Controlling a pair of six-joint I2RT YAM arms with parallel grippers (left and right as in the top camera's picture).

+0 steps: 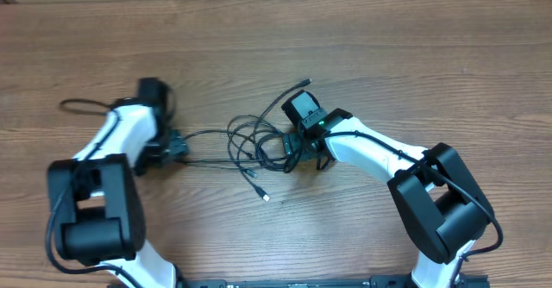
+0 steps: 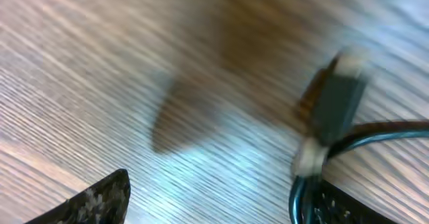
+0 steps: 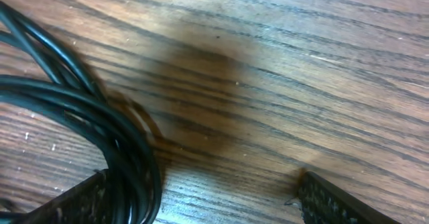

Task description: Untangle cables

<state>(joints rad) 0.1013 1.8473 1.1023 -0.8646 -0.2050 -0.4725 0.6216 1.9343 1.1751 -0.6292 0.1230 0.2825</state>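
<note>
The cables (image 1: 248, 141) lie as a loose tangle of thin black loops on the wooden table (image 1: 362, 46), between my two grippers. One plug end (image 1: 266, 198) trails toward the front, and another strand (image 1: 297, 88) runs to the back. My left gripper (image 1: 175, 147) sits at the tangle's left end. It is open (image 2: 218, 207), with a dark plug (image 2: 338, 100) and its cord beside the right finger (image 2: 335, 207). My right gripper (image 1: 293, 147) is at the tangle's right edge. It is also open (image 3: 201, 207), and a bunch of cords (image 3: 100, 127) crosses its left finger (image 3: 74, 204).
A thin black loop (image 1: 78, 105) lies behind the left arm (image 1: 112, 137) at the far left. The right arm (image 1: 379, 154) reaches in from the front right. Bare wood shows between both pairs of fingers.
</note>
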